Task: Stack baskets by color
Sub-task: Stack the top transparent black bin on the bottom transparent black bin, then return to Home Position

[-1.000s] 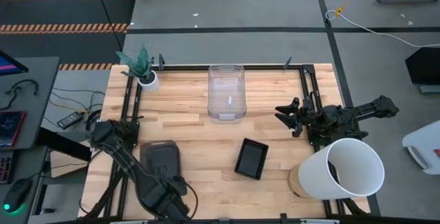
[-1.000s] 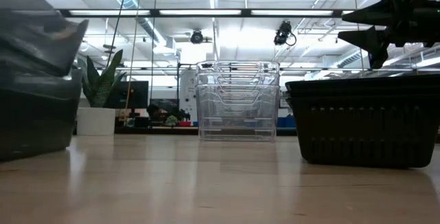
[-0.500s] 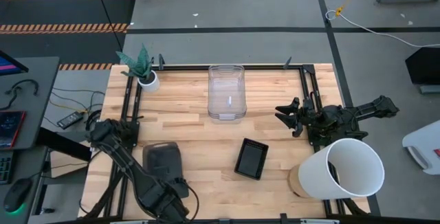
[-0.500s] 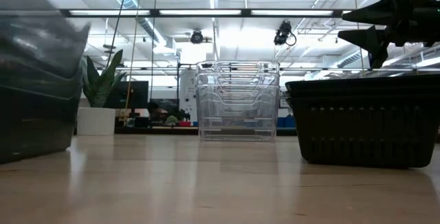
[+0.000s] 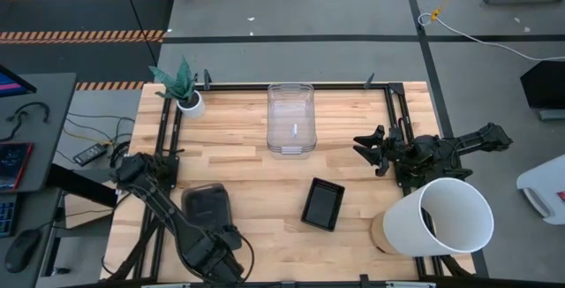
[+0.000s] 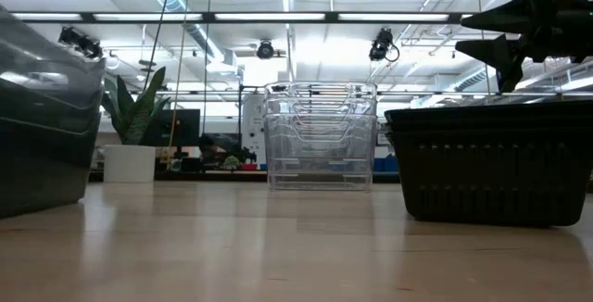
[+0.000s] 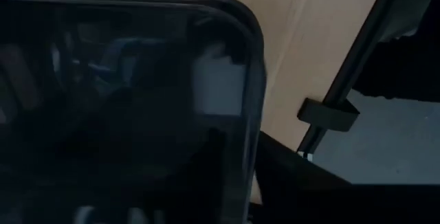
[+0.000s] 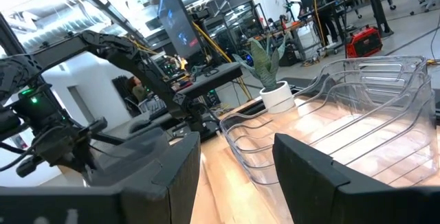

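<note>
The left gripper was positioned at the near edge of the smoky grey baskets, at the near left of the table; whether its fingers were clamped on the rim or released could not be told. In the left wrist view, the grey basket rim was seen close against the camera. The right gripper was held with its fingers spread, grasping nothing, above the right side of the table. The clear baskets were nested at the far centre. The black mesh basket lay near centre, just left of the white bucket. A potted plant stood at the far left corner.
</note>
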